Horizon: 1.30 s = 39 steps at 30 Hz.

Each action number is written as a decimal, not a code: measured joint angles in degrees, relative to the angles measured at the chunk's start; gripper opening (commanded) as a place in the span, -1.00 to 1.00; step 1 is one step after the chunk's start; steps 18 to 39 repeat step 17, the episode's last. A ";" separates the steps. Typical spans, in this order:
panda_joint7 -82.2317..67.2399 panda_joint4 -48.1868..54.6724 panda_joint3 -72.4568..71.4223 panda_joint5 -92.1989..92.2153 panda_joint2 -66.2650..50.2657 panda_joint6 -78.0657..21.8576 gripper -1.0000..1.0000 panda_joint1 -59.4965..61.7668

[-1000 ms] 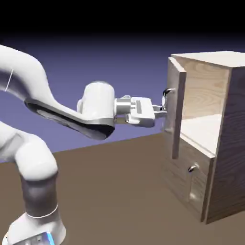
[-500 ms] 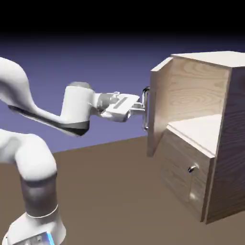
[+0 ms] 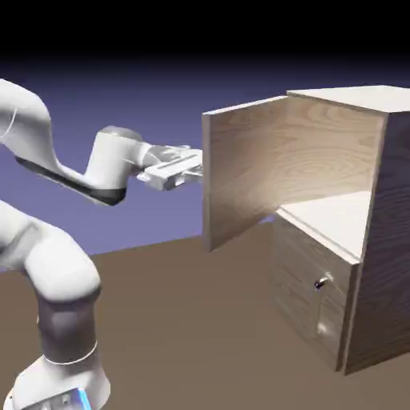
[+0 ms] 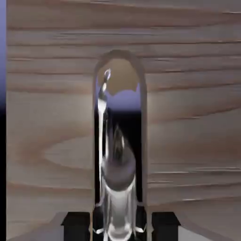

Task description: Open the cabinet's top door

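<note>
The light wood cabinet (image 3: pixel 378 240) stands at the right of the exterior view. Its top door (image 3: pixel 248 172) is swung far out to the left, its inner face turned to the camera. My gripper (image 3: pixel 197 165) is at the door's outer edge, reaching behind it, so the handle is hidden in that view. In the hand view the silver bar handle (image 4: pixel 117 155) runs up the middle, large, against the door's wood (image 4: pixel 188 117). My gripper (image 4: pixel 120 225) is open around it, with a dark fingertip on each side.
The open compartment shows a pale shelf (image 3: pixel 336 216). Below it the shorter door (image 3: pixel 308 292) stays shut, with its small silver handle (image 3: pixel 322 282). The brown table (image 3: pixel 192 320) stretches between my arm's base and the cabinet.
The top door has swung from slightly ajar to wide open. My hand has moved left with the handle, and the forearm has drawn back.
</note>
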State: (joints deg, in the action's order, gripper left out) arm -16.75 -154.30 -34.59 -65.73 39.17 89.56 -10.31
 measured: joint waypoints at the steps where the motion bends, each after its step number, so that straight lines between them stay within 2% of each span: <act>1: 0.49 1.79 -1.75 1.53 -1.85 -2.49 -1.00 0.75; 16: 13.32 29.01 -21.43 11.03 -32.47 -37.84 -1.00 11.83; 17: 14.12 30.09 -21.83 11.09 -33.92 -39.30 1.00 11.80; 39: 14.12 30.09 -21.83 11.09 -33.92 -39.30 1.00 11.80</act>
